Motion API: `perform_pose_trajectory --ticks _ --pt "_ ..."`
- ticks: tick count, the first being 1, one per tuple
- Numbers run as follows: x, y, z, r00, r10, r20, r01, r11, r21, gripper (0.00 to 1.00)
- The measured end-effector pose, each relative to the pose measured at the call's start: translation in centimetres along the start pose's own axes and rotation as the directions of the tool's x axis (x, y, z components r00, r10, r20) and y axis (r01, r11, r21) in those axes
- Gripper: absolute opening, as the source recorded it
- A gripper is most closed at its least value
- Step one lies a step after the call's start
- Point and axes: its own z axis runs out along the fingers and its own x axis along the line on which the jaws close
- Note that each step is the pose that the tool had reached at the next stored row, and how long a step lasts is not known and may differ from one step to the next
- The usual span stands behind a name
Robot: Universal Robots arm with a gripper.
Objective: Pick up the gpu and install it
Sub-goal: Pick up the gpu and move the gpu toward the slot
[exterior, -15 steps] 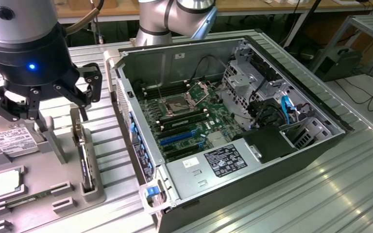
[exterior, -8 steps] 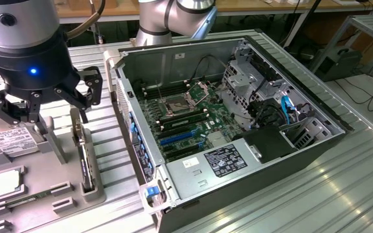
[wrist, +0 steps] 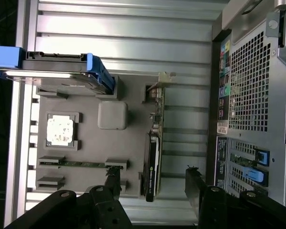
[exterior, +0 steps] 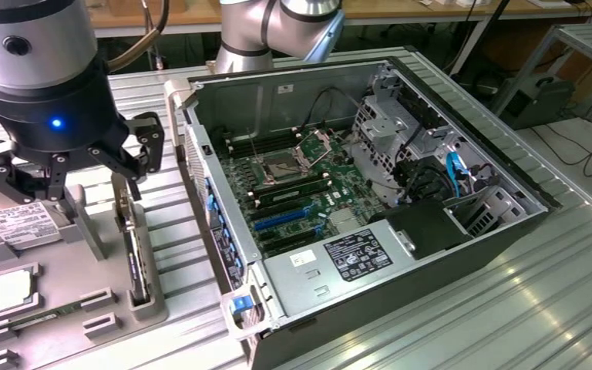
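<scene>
We are in a robotics lab or workshop: an open PC case point(exterior: 265, 104) sits on a ribbed metal bench point(exterior: 523, 308), with wooden desks point(exterior: 409, 11) and floor cables point(exterior: 573, 150) far off.

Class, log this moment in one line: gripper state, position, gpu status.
gripper open | above gpu, no grip | gpu on edge in gray tray | not installed

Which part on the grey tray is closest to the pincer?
The gpu, the card standing on edge below the open pincer; hard drive and processor sit aside.
</scene>
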Motion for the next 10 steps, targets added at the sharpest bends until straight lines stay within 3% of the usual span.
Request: perform_pose_trajectory --ticks 10 --pt "0.03 -0.63 0.56 1.0 0.0 -0.0002 0.0 1.0 -0.0097 0.66"
